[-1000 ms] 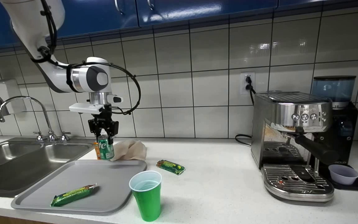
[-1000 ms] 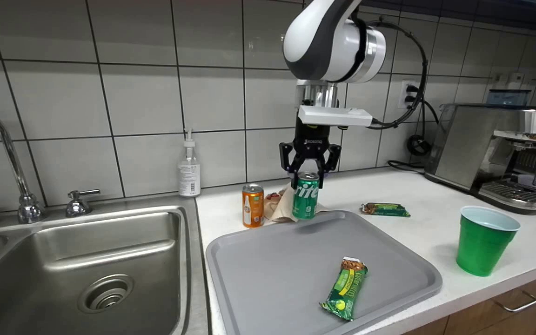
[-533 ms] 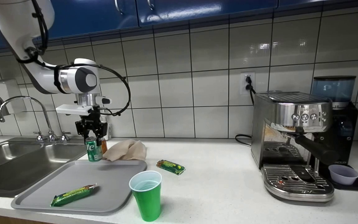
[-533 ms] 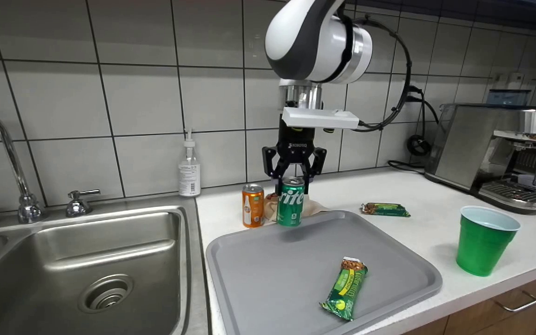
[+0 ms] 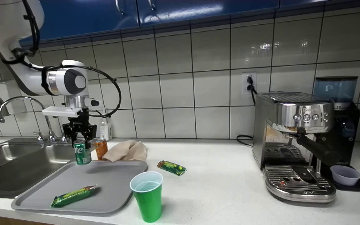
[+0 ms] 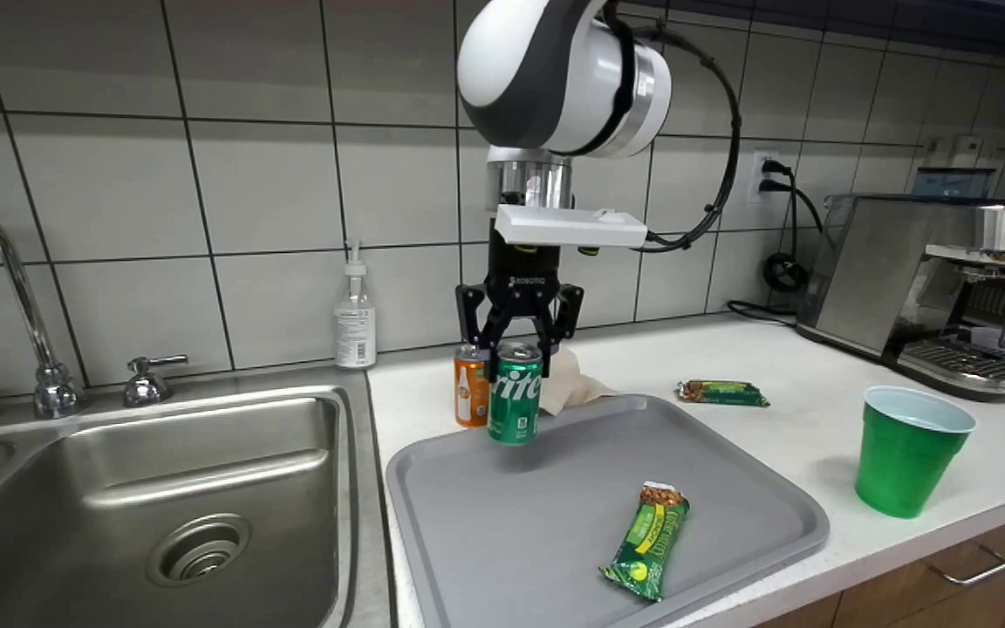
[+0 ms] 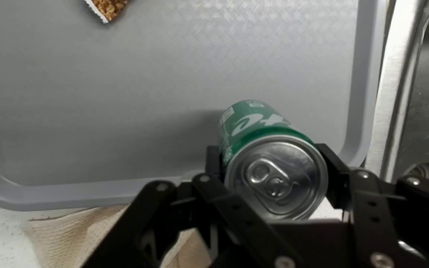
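My gripper (image 7: 270, 160) is shut on a green Sprite can (image 7: 253, 117), one finger on each side near its silver top. The can (image 6: 516, 406) is close to upright and hangs a little above the back of a grey tray (image 6: 537, 523), its shadow falling on the tray. Just behind it, partly covered in an exterior view, stands an orange can (image 6: 470, 397) on the counter. A beige cloth (image 5: 127, 150) lies crumpled beside the orange can. On the tray rests a green-wrapped granola bar (image 6: 649, 541); only its tip shows in the wrist view.
A metal sink (image 6: 206, 488) borders the tray, with a faucet (image 5: 44, 115) behind. A green cup (image 5: 148, 197) stands by the tray's corner. Another green bar (image 5: 171, 167) lies on the counter. Farther off are an espresso machine (image 5: 295, 140) and a soap bottle (image 6: 354, 318).
My gripper, with the green can, has moved left in both exterior views, from beside the cloth to over the tray's back part. The orange can and the cloth stayed put.
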`<state>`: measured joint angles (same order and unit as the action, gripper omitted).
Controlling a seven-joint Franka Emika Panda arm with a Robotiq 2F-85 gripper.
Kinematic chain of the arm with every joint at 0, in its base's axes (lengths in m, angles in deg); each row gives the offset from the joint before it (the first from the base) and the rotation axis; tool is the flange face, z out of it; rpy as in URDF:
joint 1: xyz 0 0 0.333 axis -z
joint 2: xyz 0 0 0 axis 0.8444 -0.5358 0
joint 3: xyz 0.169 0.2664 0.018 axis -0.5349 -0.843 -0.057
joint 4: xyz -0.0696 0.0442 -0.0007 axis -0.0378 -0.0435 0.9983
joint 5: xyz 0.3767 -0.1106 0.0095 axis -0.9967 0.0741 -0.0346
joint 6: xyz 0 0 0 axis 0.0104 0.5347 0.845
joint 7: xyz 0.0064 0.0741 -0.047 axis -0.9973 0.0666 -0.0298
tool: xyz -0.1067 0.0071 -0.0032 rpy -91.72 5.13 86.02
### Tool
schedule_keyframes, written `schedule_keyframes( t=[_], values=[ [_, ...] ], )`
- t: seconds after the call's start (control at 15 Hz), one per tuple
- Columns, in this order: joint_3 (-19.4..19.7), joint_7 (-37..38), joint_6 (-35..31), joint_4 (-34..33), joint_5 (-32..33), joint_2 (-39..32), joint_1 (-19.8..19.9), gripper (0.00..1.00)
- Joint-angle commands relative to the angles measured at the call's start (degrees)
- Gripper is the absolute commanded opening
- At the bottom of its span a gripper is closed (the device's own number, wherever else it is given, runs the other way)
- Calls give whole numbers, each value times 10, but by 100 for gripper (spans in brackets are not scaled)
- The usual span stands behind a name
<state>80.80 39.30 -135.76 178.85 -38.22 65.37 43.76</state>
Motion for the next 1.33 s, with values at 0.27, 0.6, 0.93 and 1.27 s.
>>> schedule_keyframes(
  t=[0.27, 0.6, 0.93, 1.27],
  values=[
    [-7, 6, 10, 1, 6, -7, -19, 38],
    [-4, 12, 4, 4, 21, -21, -32, 38],
    [-2, 14, -7, 10, 33, -27, -41, 38],
    [0, 17, -27, 22, 44, -25, -45, 38]
  ],
)
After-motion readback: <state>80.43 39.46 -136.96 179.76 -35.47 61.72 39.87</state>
